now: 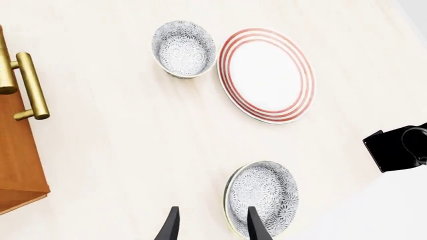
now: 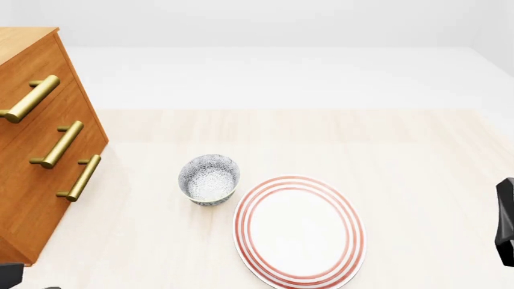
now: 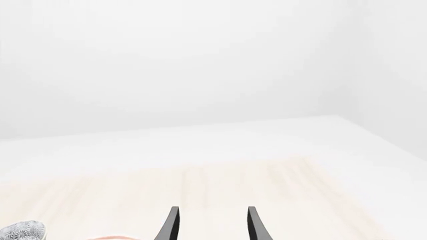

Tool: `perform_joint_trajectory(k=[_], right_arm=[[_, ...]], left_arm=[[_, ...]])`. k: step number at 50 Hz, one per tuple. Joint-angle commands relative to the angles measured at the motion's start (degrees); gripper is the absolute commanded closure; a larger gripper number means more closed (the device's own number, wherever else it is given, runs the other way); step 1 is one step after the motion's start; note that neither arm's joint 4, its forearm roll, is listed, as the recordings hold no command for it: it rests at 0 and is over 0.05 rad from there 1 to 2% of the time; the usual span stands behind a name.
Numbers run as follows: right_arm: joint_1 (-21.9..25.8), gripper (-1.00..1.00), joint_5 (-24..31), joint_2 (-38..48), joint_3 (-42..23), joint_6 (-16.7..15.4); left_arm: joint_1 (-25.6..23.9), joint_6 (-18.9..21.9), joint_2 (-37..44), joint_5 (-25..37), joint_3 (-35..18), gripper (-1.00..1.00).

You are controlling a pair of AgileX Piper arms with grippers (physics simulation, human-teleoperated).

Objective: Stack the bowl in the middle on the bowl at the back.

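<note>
The bowl in the middle [image 1: 262,197], wide, shallow, white with a fine grey speckle, lies on the pale table in the left wrist view; the front view does not reach it. The bowl at the back [image 1: 183,48] [image 2: 209,179] is narrower and deeper with the same pattern, upright and empty, just left of a striped plate. My left gripper [image 1: 213,209] is open above the table, one fingertip [image 1: 252,220] over the middle bowl's rim, holding nothing. My right gripper [image 3: 213,209] is open and empty, facing the far wall. A sliver of a speckled bowl [image 3: 20,231] shows at that view's edge.
A white plate with red rings [image 2: 299,232] [image 1: 267,75] lies to the right of the back bowl. A wooden drawer cabinet with brass handles [image 2: 40,150] [image 1: 17,150] stands at the left. Part of the right arm [image 2: 506,223] [image 1: 397,147] shows at the right edge.
</note>
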Motion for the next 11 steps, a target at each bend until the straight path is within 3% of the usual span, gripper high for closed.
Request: perform_joint_trajectory(k=[1, 11], right_arm=[[-3.0, -1.0, -0.2, 1.9, -2.7, 1.4], [-5.1, -1.0, -2.5, 4.2, -2.9, 1.8]], left_arm=[[6.2, 1.7, -2.8, 1.3, -0.9, -1.0], [10.8, 2.6, -4.1, 1.3, -2.3, -1.0]])
